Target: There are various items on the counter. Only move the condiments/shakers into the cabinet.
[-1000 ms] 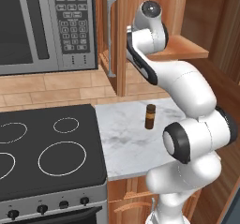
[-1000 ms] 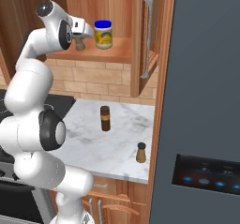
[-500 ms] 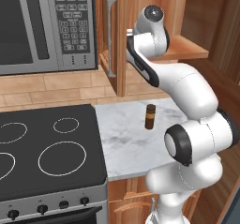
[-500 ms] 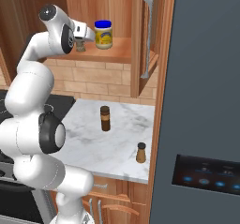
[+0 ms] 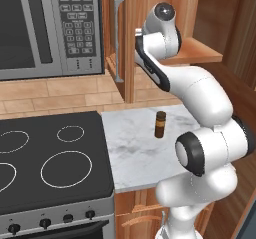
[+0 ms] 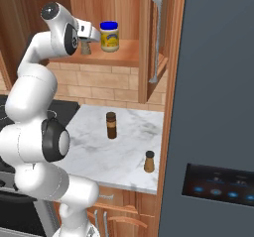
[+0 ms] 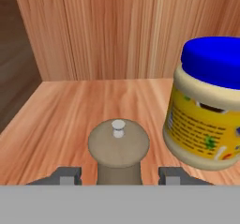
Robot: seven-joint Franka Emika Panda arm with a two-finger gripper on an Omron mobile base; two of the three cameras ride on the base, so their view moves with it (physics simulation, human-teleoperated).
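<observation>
In the hand view, the small beige shaker (image 7: 118, 145) stands upright on the cabinet shelf (image 7: 61, 110). My gripper (image 7: 119, 175) is open around it, and a gap shows between each fingertip (image 7: 69, 174) and the shaker's base. To the shaker's right on the same shelf stands the yellow blue-lidded jar (image 7: 208, 103). From the right base view, the gripper (image 6: 89, 38) reaches into the cabinet beside the shaker (image 6: 86, 48) and the jar (image 6: 109, 36). On the counter (image 6: 124, 154) stand the tan shaker with dark top (image 6: 149, 161) and the dark brown cylinder (image 6: 111, 125) (image 5: 160, 124).
The cabinet door (image 6: 158, 37) hangs open to the right of the shelf, its silver handle toward me. A microwave (image 5: 45, 28) hangs above the black stovetop (image 5: 50, 163) left of the counter. A tall grey fridge (image 6: 218, 107) borders the counter's right side.
The jaws were shut on the beige shaker and have parted from it. The shaker stands free on the shelf. The arm has barely moved.
</observation>
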